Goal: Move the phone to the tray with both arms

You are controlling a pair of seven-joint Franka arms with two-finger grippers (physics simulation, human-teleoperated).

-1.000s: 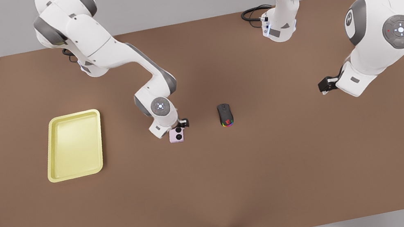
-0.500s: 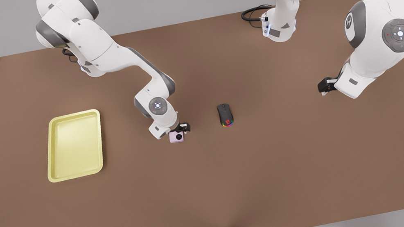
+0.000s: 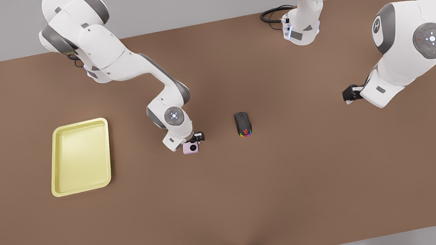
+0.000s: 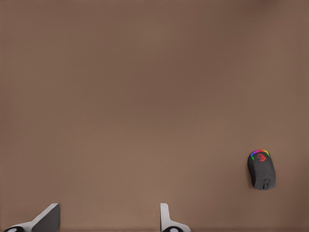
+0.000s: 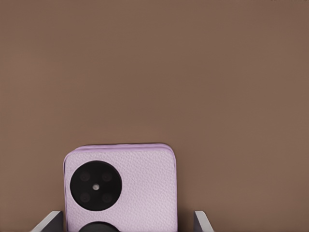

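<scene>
The pale pink phone lies flat on the brown table, left of centre in the front view. My right gripper is down over its far edge, hiding one of its black circles. In the right wrist view the phone fills the space between the open fingers, with a gap on one side. The pale yellow tray sits empty at the front view's left. My left gripper waits above the table at the front view's right, its fingers open with nothing between them.
A black mouse with rainbow lights lies just to the front view's right of the phone, and shows far off in the left wrist view. A black cable coils at the far edge by one arm's base.
My right gripper has come down over the phone's far edge, covering one of its black circles. The left arm has shifted slightly. The phone has stayed in place.
</scene>
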